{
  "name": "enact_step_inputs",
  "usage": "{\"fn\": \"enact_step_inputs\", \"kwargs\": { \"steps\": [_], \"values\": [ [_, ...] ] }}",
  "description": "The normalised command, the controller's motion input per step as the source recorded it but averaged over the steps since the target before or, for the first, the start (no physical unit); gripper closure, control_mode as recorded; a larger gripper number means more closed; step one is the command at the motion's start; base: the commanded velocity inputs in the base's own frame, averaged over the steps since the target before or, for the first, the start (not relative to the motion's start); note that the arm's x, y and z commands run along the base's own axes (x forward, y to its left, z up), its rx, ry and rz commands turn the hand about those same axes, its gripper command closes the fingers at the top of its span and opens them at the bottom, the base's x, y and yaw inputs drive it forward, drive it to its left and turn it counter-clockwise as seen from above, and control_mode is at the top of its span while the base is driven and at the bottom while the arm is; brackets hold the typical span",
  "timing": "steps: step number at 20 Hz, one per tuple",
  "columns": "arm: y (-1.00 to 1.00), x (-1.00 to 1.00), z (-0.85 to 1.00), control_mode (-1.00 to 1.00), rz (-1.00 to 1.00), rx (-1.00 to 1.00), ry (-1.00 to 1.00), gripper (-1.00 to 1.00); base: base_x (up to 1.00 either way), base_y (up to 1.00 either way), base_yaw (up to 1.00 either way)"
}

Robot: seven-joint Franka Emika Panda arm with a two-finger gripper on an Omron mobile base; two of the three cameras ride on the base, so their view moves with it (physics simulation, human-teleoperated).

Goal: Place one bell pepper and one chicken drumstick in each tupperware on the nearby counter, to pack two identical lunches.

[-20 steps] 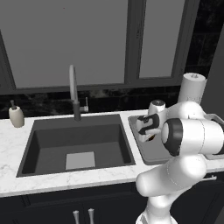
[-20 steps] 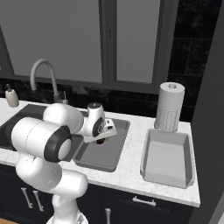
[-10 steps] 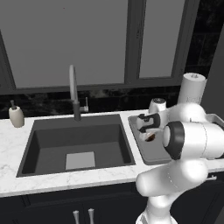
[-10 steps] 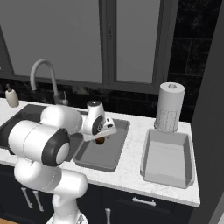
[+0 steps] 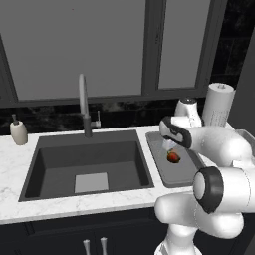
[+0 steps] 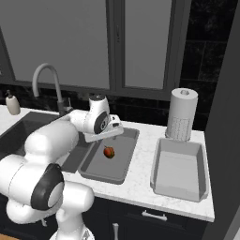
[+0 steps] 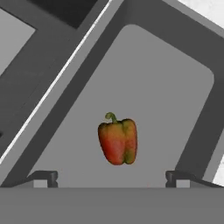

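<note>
A red bell pepper [image 7: 118, 141] lies on the floor of the grey tupperware [image 6: 123, 166] beside the sink, also seen as the bell pepper [image 5: 173, 157] and bell pepper [image 6: 108, 152] from the base. My gripper [image 7: 111, 178] hangs just above it, open, with nothing between its fingertips [image 7: 43, 177]; it shows as the gripper [image 5: 168, 145] and gripper [image 6: 111, 139] too. The second tupperware [image 6: 178, 185] sits empty at the right on the white marble counter [image 6: 140, 185]. The chicken drumstick is out of view.
A dark sink basin [image 5: 45, 172] with a tall faucet [image 5: 83, 104] lies left of the tubs. A soap dispenser [image 5: 19, 132] stands far left. A paper towel roll [image 6: 183, 114] stands behind the empty tub, against the dark back wall.
The jaws have spread open and let go of the bell pepper, which has dropped slightly onto the tub floor. The hand stays over the same tub.
</note>
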Motion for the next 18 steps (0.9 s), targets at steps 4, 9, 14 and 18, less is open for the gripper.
{"fn": "enact_step_inputs", "kwargs": {
  "steps": [4, 9, 14, 18],
  "values": [
    [0.0, -0.63, 0.84, -1.0, -0.13, 0.06, 0.02, -1.0, 0.0, 0.0, 0.0],
    [0.0, -0.81, 0.7, -1.0, -0.21, 0.1, 0.0, -1.0, 0.0, 0.0, 0.0],
    [0.18, -0.79, 0.51, -1.0, -0.21, 0.03, -0.14, -1.0, 0.0, 0.0, 0.0],
    [0.28, -0.59, 0.57, -1.0, -0.11, -0.01, -0.32, -1.0, 0.0, 0.0, 0.0]
  ]
}}
